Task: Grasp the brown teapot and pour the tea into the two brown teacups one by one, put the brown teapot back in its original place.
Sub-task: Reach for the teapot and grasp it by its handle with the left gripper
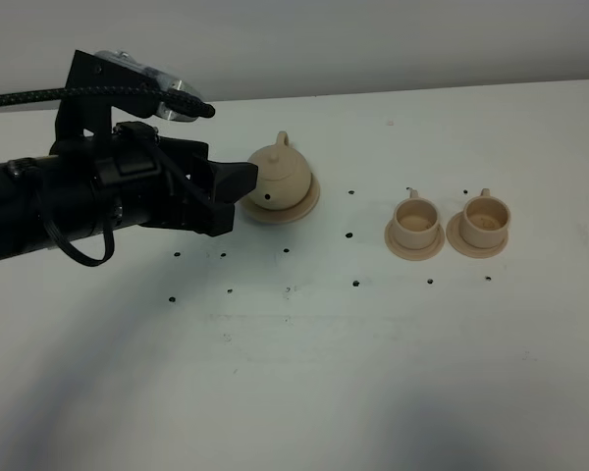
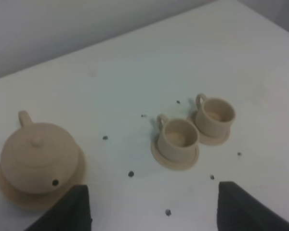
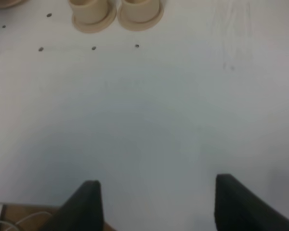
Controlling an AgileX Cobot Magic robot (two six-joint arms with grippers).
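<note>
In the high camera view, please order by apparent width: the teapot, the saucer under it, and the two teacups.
1. Saucer under the teapot, widest.
2. Brown teapot.
3. Left teacup and right teacup: they look alike, so I do not rank them.

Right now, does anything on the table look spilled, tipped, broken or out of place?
Nothing stands out. The brown teapot sits upright on its wide saucer with the lid on, and the two teacups stand upright side by side, each on its own small saucer. No liquid shows on the white table.
</note>
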